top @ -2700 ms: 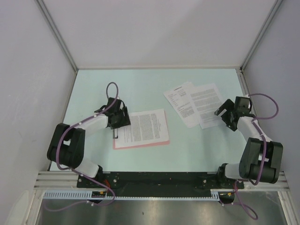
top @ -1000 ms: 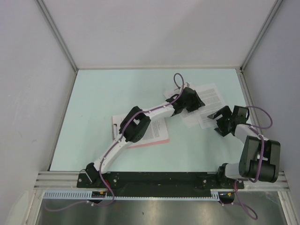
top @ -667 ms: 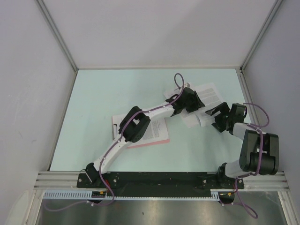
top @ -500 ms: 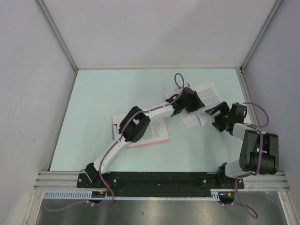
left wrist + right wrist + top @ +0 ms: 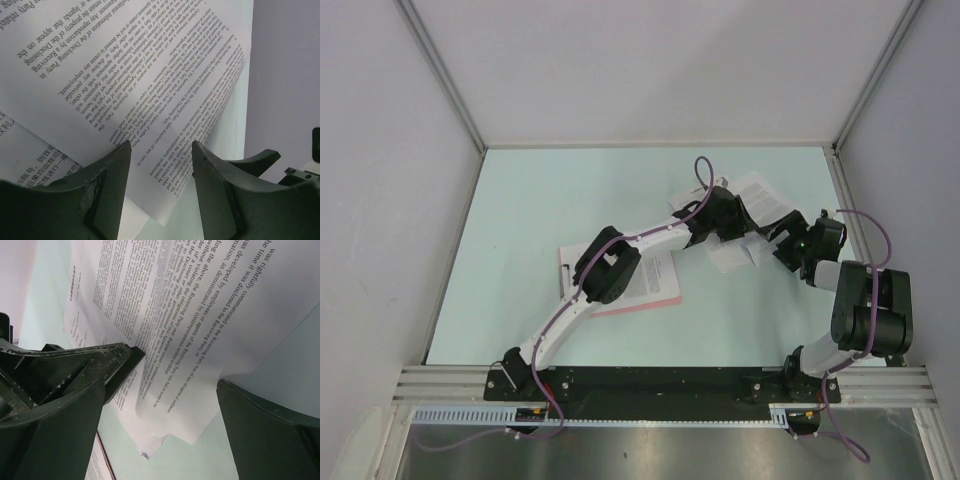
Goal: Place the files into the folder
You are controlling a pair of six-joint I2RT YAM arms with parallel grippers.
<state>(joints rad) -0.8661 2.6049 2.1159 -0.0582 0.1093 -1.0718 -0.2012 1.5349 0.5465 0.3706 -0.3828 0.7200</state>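
Two files [image 5: 757, 198] lie overlapped at the right of the table; a third sheet [image 5: 647, 274] rests on the pink folder [image 5: 620, 306] at centre left. My left gripper [image 5: 733, 222] reaches across onto the overlapped files, its jaws apart, with printed paper [image 5: 150, 75] under and between the fingertips [image 5: 160, 147]. My right gripper [image 5: 783, 239] stands open at the files' right edge. In the right wrist view the top sheet [image 5: 210, 305] curls up off the table, its corner between the wide fingers [image 5: 175, 377], over the lower sheet [image 5: 95, 310].
The pale green table [image 5: 530, 220] is boxed in by grey walls with metal posts [image 5: 440, 75]. The left arm's elbow [image 5: 605, 270] hangs over the folder. A strip of the folder and its sheet [image 5: 97, 467] shows at the bottom of the right wrist view.
The left arm swung from the folder to the files, then held still. The right gripper moved up-left to the files' edge and stayed open; the top sheet's edge has shifted and lifted.
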